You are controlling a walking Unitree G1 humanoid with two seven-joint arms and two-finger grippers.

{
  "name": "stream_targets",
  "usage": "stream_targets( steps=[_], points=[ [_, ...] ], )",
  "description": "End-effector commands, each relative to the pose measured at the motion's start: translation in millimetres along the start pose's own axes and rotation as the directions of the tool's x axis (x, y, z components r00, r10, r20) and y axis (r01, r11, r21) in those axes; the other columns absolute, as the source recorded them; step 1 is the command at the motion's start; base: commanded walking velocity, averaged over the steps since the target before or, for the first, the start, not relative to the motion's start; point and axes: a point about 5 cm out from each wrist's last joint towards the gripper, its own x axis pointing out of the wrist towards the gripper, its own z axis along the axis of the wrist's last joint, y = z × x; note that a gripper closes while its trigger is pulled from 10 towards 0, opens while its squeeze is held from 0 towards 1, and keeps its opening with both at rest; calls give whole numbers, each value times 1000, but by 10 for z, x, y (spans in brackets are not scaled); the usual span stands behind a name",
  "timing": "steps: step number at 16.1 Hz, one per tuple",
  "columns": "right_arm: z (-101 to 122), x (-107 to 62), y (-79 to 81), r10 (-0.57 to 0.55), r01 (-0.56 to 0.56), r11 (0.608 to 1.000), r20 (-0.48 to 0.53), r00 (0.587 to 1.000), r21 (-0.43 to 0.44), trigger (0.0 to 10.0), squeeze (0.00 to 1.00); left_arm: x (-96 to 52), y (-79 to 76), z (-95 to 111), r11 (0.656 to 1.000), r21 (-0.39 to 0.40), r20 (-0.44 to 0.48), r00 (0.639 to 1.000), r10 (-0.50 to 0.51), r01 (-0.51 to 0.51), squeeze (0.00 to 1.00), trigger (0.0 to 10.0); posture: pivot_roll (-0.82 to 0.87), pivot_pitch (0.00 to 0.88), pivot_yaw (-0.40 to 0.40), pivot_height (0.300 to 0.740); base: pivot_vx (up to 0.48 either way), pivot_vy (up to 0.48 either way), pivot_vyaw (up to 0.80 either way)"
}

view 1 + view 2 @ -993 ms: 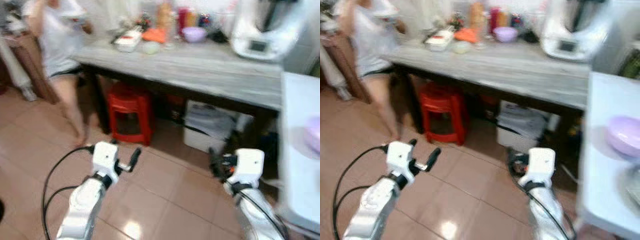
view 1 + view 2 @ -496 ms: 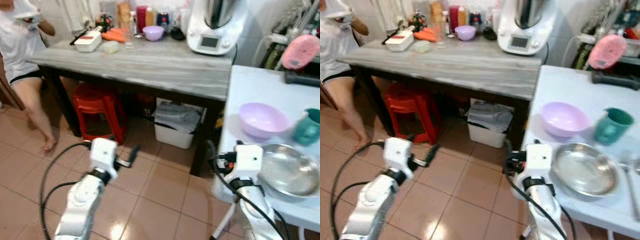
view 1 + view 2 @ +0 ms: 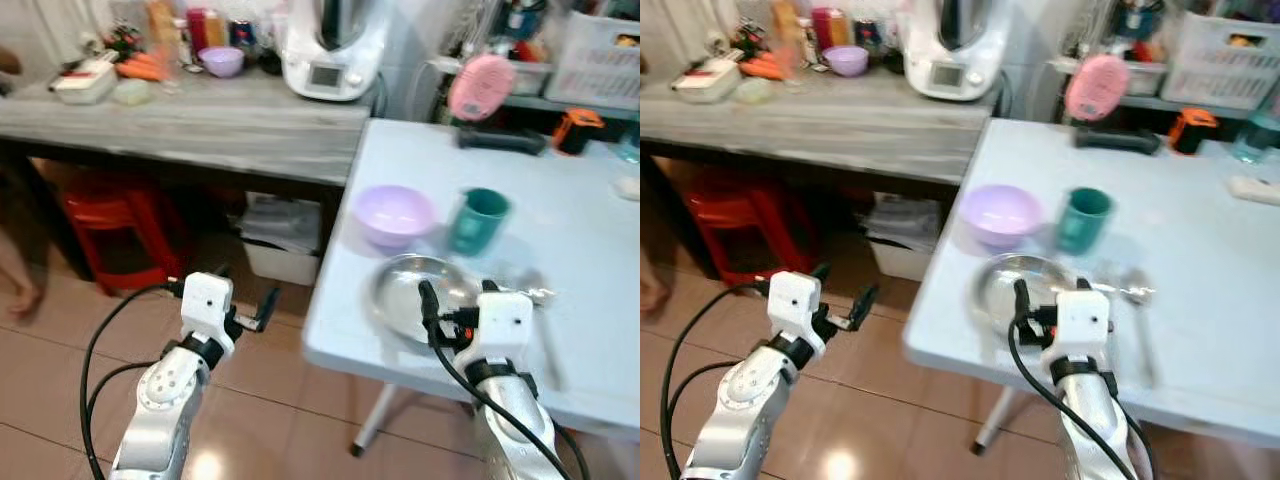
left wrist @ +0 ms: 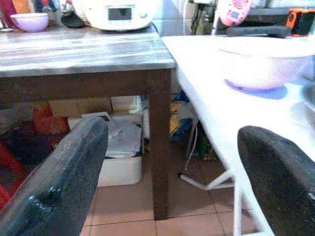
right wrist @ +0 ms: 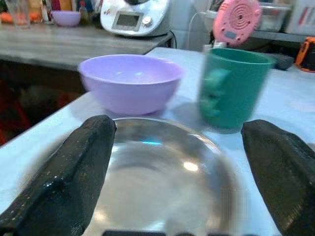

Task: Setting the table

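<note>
Right claw (image 5: 172, 172) hovers spread wide over the steel plate (image 3: 420, 290) at the near left corner of the white table (image 3: 590, 230), left claw (image 4: 167, 172) spread off its edge — reach carelessly and it knocks the green cup (image 3: 478, 220).

Lilac bowl (image 3: 394, 213) and green cup (image 3: 477, 220) block the far side of the steel plate (image 3: 420, 290); its near side lies open

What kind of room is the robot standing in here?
Probably a home kitchen or dining corner: a countertop food processor on a grey wooden counter, and a white table holding a lilac bowl and green cup.
</note>
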Motion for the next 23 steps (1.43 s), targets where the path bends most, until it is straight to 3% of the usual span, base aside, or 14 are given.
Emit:
stream_targets(
  steps=[1,8,12,17,23],
  points=[
    [41,1,-14,-4,4,1000,16,1000,-10,10000,0,-3,-17,11,1000,3,4,1000,-4,4,0,10000,23,0,36,740,0,0,0],
    [2,3,-23,-29,29,999,-6,1000,23,10000,0,-24,-18,11,1000,11,4,1000,-8,8,0,10000,26,0,39,740,0,0,0],
    [-61,32,-51,-44,51,993,-68,997,104,10000,0,-73,-71,-39,994,65,-6,996,-85,85,0,10000,22,0,40,740,0,0,0],
    [-89,203,-51,4,20,983,-130,992,184,10000,0,-106,-99,-69,977,90,-31,981,-189,191,0,10000,22,0,39,740,0,0,0],
    [-169,369,143,102,-36,963,-237,966,269,10000,0,-151,-118,-80,967,91,-42,971,-234,237,0,10000,29,0,39,740,0,0,0]
  ],
)
